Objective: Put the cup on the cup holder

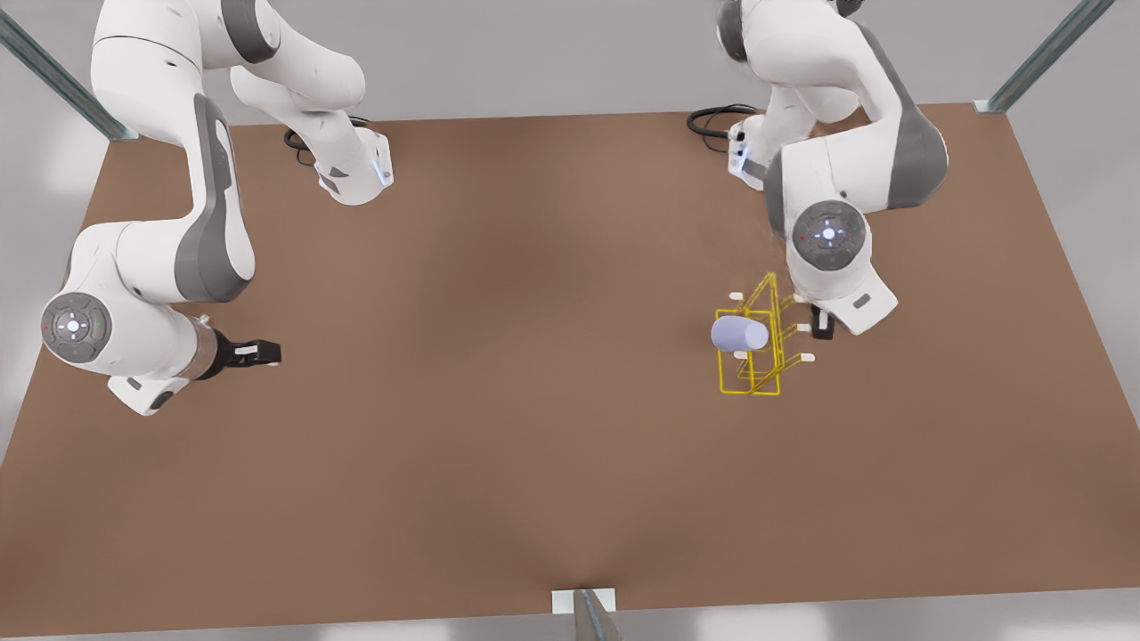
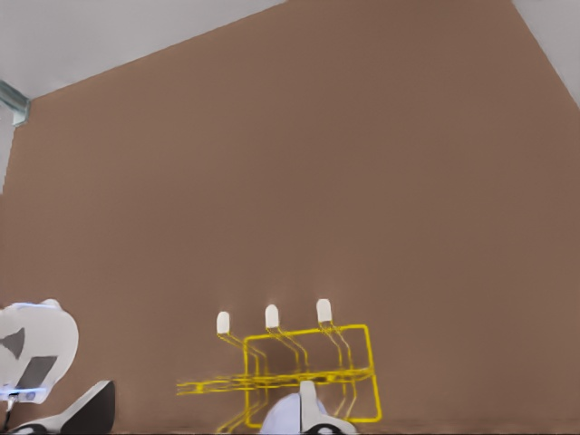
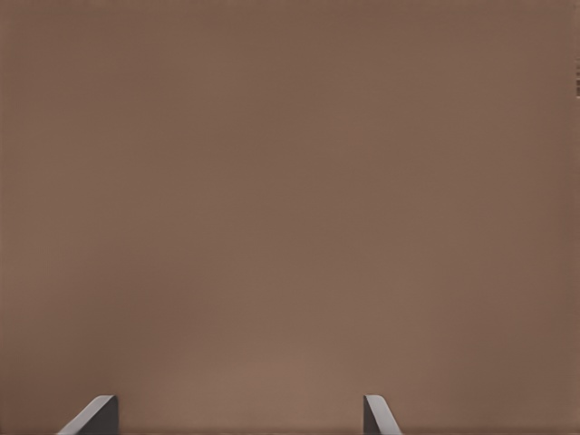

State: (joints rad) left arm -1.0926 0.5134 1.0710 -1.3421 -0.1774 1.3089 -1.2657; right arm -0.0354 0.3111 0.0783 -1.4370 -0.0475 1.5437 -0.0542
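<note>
Over at the front view's nine o'clock, the right gripper [image 1: 267, 353] waits above bare table [image 1: 499, 427], its fingers [image 3: 91, 417] spread wide apart. Toward three o'clock stands the cup holder [image 1: 753, 347], and the cup [image 1: 739, 334] hangs sideways on a peg at its nine o'clock side. Just beside the rack at its three o'clock, the left gripper [image 1: 821, 325] hovers; whether its fingers are apart I cannot tell.

You see soft, even light from above. The brown table [image 1: 499, 427] looks a bit brighter in the middle and darker near its edges. Shadows are faint and fuzzy. Nothing shines hard or glares. In both wrist views the table looks smooth and blurry.
</note>
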